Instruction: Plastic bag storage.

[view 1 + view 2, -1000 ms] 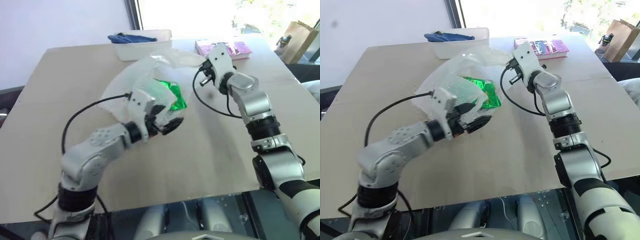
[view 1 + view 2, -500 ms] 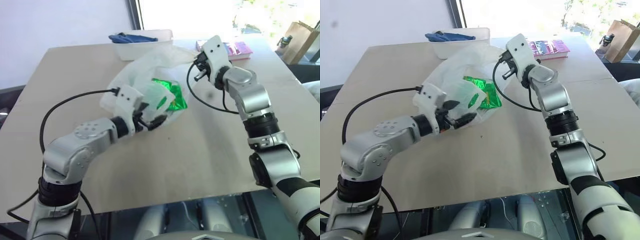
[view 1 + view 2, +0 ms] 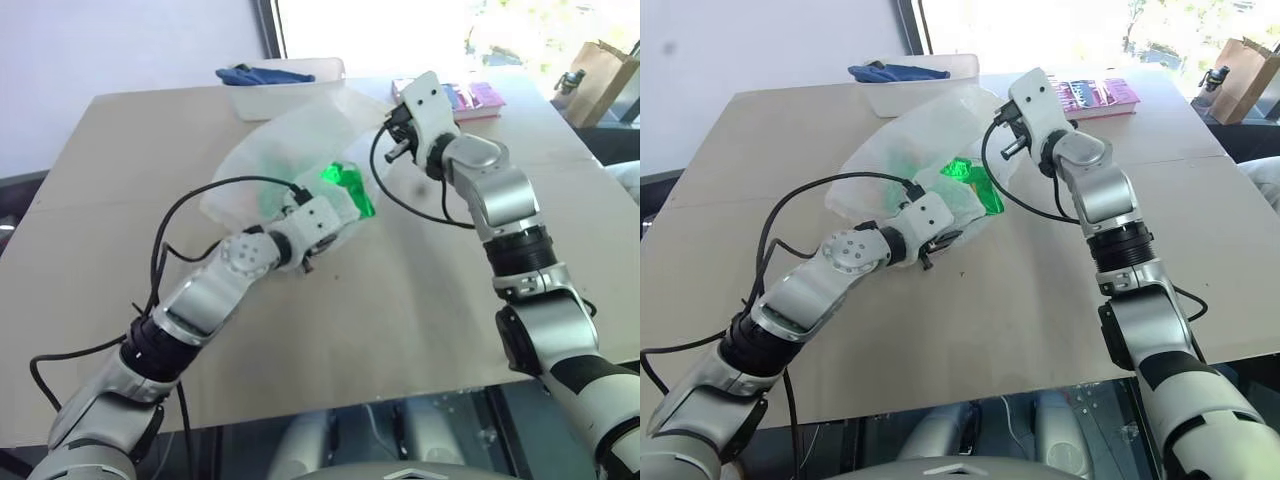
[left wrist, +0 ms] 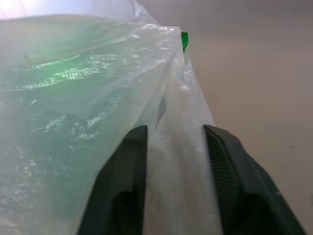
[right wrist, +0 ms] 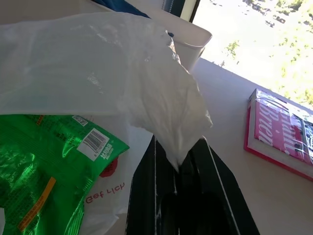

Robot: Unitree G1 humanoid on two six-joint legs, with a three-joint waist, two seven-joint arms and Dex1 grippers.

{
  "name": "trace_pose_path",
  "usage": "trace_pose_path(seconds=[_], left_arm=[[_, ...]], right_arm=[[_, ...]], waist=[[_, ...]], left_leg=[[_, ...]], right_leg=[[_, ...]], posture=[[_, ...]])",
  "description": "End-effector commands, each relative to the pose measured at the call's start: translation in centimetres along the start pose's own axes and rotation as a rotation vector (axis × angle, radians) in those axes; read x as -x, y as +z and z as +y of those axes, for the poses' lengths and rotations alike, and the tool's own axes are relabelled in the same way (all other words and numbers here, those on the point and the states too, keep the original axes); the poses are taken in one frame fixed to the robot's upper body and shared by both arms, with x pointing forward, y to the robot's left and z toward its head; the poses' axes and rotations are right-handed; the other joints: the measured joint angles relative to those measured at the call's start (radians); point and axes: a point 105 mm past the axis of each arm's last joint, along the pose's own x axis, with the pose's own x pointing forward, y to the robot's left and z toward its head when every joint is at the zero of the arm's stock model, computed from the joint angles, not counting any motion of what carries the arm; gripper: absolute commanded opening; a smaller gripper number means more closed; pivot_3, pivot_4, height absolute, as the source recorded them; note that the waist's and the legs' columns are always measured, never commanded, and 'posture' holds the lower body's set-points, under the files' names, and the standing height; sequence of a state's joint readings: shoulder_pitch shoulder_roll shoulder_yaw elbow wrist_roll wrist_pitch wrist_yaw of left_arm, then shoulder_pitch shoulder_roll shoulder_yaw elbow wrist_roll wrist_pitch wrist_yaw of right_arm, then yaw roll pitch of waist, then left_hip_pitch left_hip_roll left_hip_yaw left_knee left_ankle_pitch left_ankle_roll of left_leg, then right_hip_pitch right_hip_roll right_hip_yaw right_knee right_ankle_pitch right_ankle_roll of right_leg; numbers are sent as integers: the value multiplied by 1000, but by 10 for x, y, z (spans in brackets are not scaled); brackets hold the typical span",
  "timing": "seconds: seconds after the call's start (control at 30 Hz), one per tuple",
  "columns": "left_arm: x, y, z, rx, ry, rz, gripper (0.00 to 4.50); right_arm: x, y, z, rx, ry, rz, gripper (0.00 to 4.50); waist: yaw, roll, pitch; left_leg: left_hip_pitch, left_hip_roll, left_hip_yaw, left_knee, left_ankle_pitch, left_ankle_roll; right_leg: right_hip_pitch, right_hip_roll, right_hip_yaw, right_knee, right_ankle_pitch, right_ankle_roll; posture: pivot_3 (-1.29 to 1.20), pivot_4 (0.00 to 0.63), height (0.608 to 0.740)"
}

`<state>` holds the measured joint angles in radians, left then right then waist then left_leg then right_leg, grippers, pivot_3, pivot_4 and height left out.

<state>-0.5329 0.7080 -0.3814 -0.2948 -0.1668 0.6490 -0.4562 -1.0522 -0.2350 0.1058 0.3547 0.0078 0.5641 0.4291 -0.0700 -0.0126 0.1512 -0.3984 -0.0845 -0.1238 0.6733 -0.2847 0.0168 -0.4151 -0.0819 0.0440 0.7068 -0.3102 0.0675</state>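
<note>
Translucent white plastic: bag (image 3: 290,150), thin and crinkled, lying crumpled near the middle of the surface (image 3: 420,300), with faint red print visible on one fold in the right wrist view.

Packet (image 3: 345,185), shiny green: inside the bag at its near right side, showing through the film; a barcode panel faces the right wrist camera.

Left end effector (image 4: 175,147): at the bag's near edge, just beside the packet. Its two black fingers (image 4: 124,176) stand a little apart with a gathered fold of the bag between them; not yet grasping the bag.

Right end effector (image 5: 178,169): at the bag's far right corner, raised off the surface. Its fingers are clenched on a pinched tip of the bag, which hangs from them in a drawn-up peak.

Tray (image 3: 290,95), white: beyond the bag, at the far edge of the surface, touching or nearly touching the bag's far side. Blue cloth (image 3: 262,75) lies in it.

Book (image 3: 470,98), pink cover: beyond and to the right of the bag, flat on the surface, behind the right end effector.

Paper bag (image 3: 598,80), brown: off the surface, well to the right of the plastic bag, standing upright.
</note>
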Motion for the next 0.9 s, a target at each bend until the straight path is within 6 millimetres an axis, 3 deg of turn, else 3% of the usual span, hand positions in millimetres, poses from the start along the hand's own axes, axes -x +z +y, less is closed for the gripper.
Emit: trace_pose_path(seconds=[0.03,0.1,0.2,0.3,0.4,0.47,0.53,0.6,0.7,0.77,0.83,0.87,0.9], left_arm=[[21,30,28,282,3,-200,34],[42,45,44,509,-59,-345,34],[82,58,89,761,-92,-506,34],[110,74,129,873,-37,-646,34],[141,87,175,971,54,-829,34],[150,89,190,987,96,-852,34],[137,85,176,928,68,-719,34],[122,84,133,825,-90,-581,34],[117,82,69,800,-371,-508,882],[114,66,36,807,-457,-407,1623],[111,55,14,763,-476,-322,2487],[103,50,7,627,-413,-269,2998],[99,51,2,487,-377,-273,2998]], right_arm=[[4,25,-13,-12,-31,-77,0],[4,27,-16,-45,-35,-88,0],[5,32,-28,-129,-46,-105,0],[5,44,-40,-222,-48,-147,0],[7,74,-55,-337,-35,-248,0],[11,94,-65,-369,-35,-302,0],[12,105,-71,-335,-47,-315,0],[12,111,-70,-303,-36,-319,0],[8,107,-62,-289,-14,-309,0],[5,98,-56,-280,-9,-287,0],[3,92,-54,-283,-9,-271,0],[3,90,-53,-281,-8,-263,0],[2,88,-52,-277,-7,-257,0]], waist=[[1,0,0],[0,0,0],[-6,-1,0],[-14,-1,0],[-17,-1,0],[-24,-1,1],[-28,-1,0],[-32,0,0],[-30,0,0],[-35,-1,0],[-42,-1,0],[-44,-1,0],[-46,0,0]], left_leg=[[-1,0,-1,1,0,0],[-1,0,-2,1,0,0],[-1,0,-1,1,0,0],[-1,0,-2,2,0,0],[-1,-1,-2,3,0,0],[-2,-1,-3,5,0,0],[-2,-1,-3,4,0,0],[-1,-1,-3,3,0,0],[0,-2,-5,0,0,0],[-2,-1,-4,0,0,0],[-1,-1,-4,0,0,0],[-1,-1,-4,0,0,0],[-1,-1,-4,0,0,0]], right_leg=[[0,0,-1,0,0,0],[0,0,-2,0,0,0],[0,0,-2,0,0,0],[0,0,-3,1,0,0],[1,-2,-3,0,0,0],[1,-2,-5,1,0,0],[1,-2,-5,2,0,0],[1,-3,-5,2,0,0],[1,-5,-4,1,0,0],[0,-4,-4,1,0,0],[0,-4,-3,1,0,0],[0,-4,-3,1,0,0],[0,-4,-3,1,0,0]], posture=[[0,150,740],[0,150,740],[0,150,740],[0,150,740],[0,150,740],[0,150,740],[0,150,740],[0,150,740],[0,150,740],[0,150,740],[0,150,740],[0,150,740],[0,150,740]])
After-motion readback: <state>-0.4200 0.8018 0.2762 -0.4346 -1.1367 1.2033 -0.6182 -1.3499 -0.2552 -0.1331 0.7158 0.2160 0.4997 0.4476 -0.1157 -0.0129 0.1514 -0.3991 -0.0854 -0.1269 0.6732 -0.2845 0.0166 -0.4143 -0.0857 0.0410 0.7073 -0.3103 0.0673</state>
